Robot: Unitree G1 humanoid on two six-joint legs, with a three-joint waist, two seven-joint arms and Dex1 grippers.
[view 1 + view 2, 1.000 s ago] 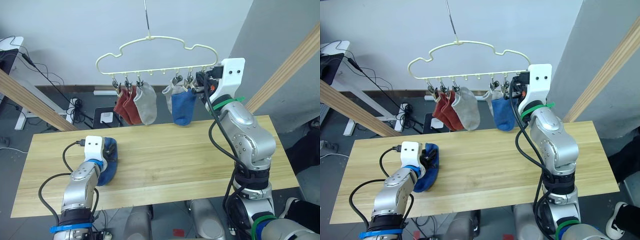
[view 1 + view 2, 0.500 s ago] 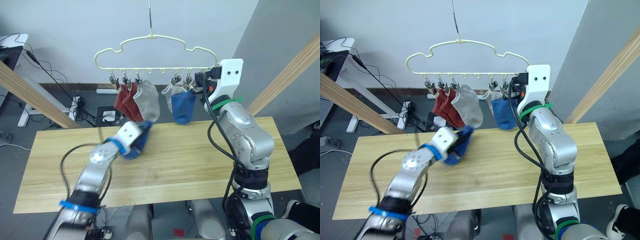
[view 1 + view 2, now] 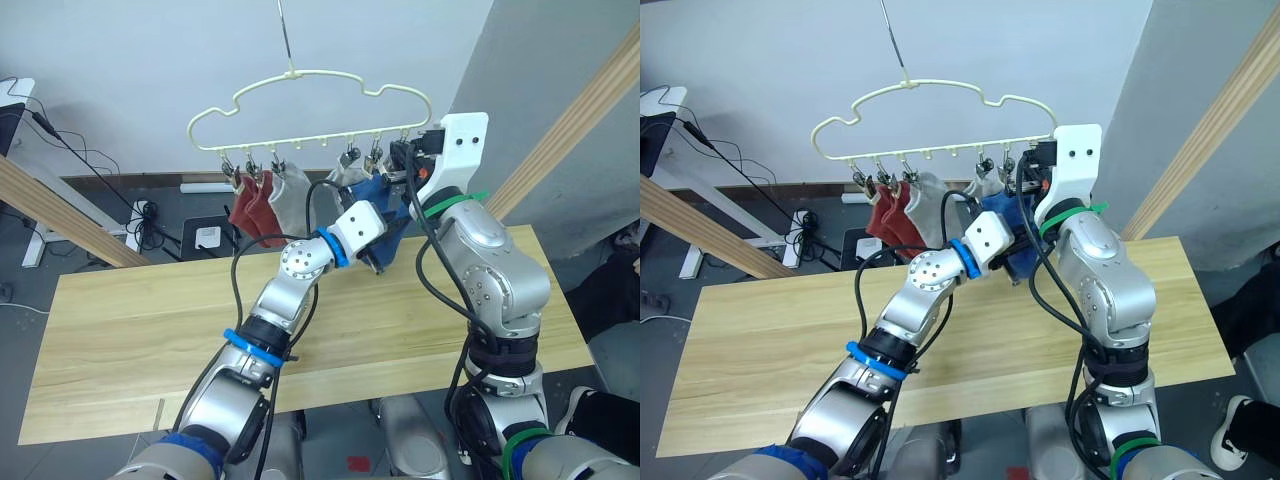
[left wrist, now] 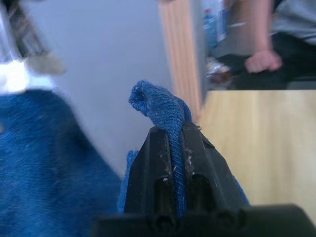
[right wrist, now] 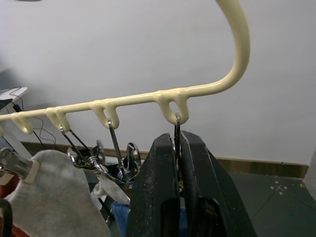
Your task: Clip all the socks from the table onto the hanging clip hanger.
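Note:
The pale yellow clip hanger (image 3: 330, 73) hangs above the table (image 3: 150, 320). Two rust red socks (image 3: 245, 205), a light grey sock (image 3: 290, 195), a second grey sock (image 3: 345, 178) and a blue sock (image 4: 44, 163) hang from its clips. My left gripper (image 4: 170, 131) is shut on another blue sock (image 4: 165, 111), held up just beside the hanging blue one, under the hanger's right end. There my right gripper (image 5: 177, 140) is shut on the end clip (image 5: 177, 123), right next to the left gripper.
Slanted wooden poles (image 3: 60, 205) (image 3: 570, 130) flank the table on both sides. Cables and a power strip (image 3: 150, 215) lie on the floor behind it. A person's hand (image 4: 261, 61) shows beyond the table's right end.
My left arm has lifted the blue sock off the table's left part and swung it up and right to the hanger's right end. The right gripper has stayed on its clip.

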